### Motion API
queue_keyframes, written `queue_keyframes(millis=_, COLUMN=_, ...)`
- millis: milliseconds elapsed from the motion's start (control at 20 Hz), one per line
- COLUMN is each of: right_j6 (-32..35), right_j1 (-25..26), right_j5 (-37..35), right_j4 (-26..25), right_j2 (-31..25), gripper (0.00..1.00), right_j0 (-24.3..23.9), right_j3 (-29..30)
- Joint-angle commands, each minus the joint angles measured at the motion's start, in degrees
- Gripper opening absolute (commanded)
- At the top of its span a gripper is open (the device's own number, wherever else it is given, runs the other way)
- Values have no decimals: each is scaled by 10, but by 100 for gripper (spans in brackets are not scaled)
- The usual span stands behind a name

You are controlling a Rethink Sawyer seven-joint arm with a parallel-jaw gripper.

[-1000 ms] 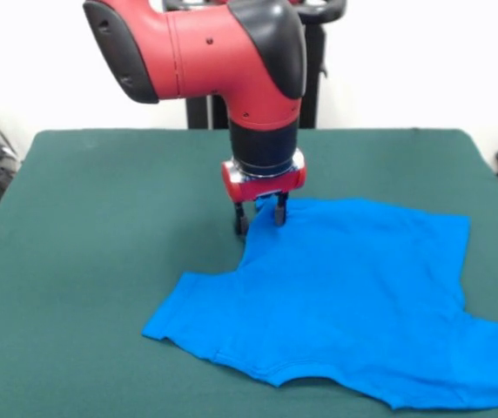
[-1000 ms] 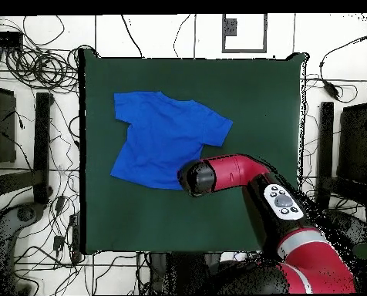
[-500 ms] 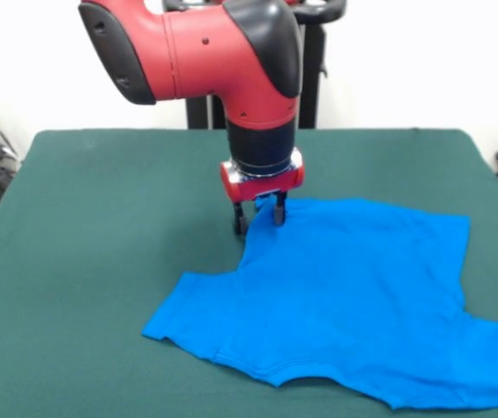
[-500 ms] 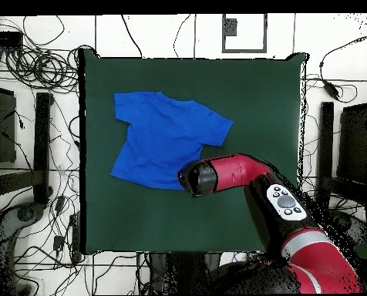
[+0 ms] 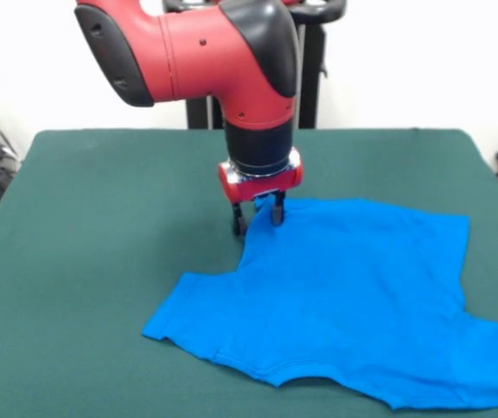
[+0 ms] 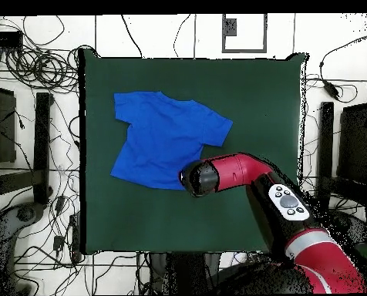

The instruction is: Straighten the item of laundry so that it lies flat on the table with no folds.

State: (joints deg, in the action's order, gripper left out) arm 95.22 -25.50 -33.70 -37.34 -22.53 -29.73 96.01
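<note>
Blue T-shirt (image 5: pixel 353 296) lies spread on the green surface (image 5: pixel 101 218), mostly flat. In the front view it sits toward the right and near side; one sleeve points left, the other reaches the right edge of the picture, and the neckline curve sits at the near edge. Fabric looks smooth, with only faint ripples near the hem corner by the claw.

In the overhead view the shirt (image 6: pixel 167 139) is in the upper left part of the surface (image 6: pixel 256 100), sleeves out to either side, hem toward the arm.

The red and black arm (image 5: pixel 205 52) comes down over the shirt's far-left hem corner. The claw (image 5: pixel 257 216) has its two black fingers (image 5: pixel 240 222) spread fully, tips down at the surface right at the corner of the hem. One finger is on the green just beside the fabric edge, the other at or on the blue edge. No cloth is pinched between them.

From overhead the claw is hidden under the arm's wrist (image 6: pixel 202 179), which covers the shirt's lower right hem corner.
</note>
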Motion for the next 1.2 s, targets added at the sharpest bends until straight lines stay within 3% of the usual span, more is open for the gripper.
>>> queue_keyframes(millis=50, right_j6=-124, right_j1=60, right_j5=14, right_j4=-139, right_j2=47, gripper=100, right_j0=-40, right_j3=-110)
queue_keyframes(millis=1200, right_j6=-178, right_j1=49, right_j5=-38, right_j4=-190, right_j2=16, gripper=100, right_j0=-86, right_j3=-126)
